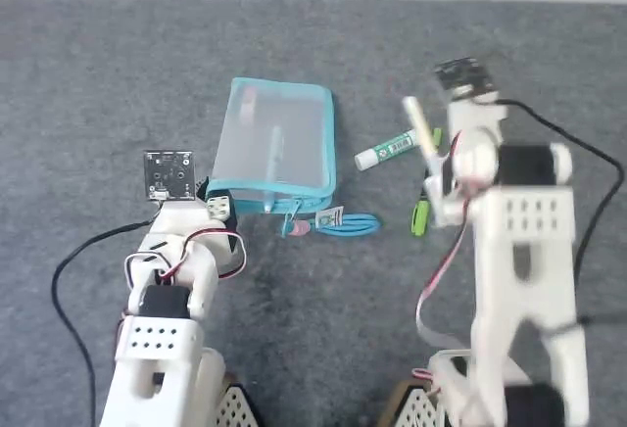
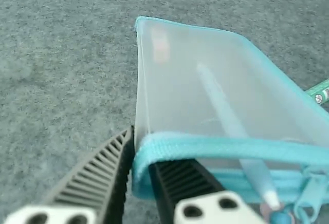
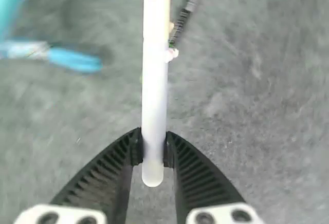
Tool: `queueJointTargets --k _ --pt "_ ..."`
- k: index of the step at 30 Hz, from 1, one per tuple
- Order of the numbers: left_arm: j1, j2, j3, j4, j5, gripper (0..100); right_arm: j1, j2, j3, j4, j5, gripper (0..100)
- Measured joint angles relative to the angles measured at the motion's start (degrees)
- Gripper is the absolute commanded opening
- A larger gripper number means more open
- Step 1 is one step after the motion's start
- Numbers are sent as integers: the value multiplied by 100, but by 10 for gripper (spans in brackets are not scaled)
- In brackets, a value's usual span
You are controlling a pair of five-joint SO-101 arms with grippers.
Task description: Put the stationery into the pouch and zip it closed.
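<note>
We are at the filling step. Our right tool [image 3: 152, 142] grips a slim white pen [image 3: 156, 54] above the grey desk [image 1: 88, 74], apart from the translucent teal-edged pouch [image 1: 277, 148], whose edge the left tool [image 2: 141, 149] pinches. Next, the pen tip must meet the pouch's opening.

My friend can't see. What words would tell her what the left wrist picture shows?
The left claw pinches the teal zip edge of a see-through pouch lying on grey carpet. A white pen shows through the pouch's side.
</note>
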State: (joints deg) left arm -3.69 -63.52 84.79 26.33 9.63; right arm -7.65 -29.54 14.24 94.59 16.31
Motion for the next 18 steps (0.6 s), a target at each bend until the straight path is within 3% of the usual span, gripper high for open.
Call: queueJointTargets --k 7,18 --pt "0 0 0 0 0 12 -1697 -1609 378 607 563 6" --pt "0 0 0 0 0 12 -2664 -1389 1081 607 976 6"
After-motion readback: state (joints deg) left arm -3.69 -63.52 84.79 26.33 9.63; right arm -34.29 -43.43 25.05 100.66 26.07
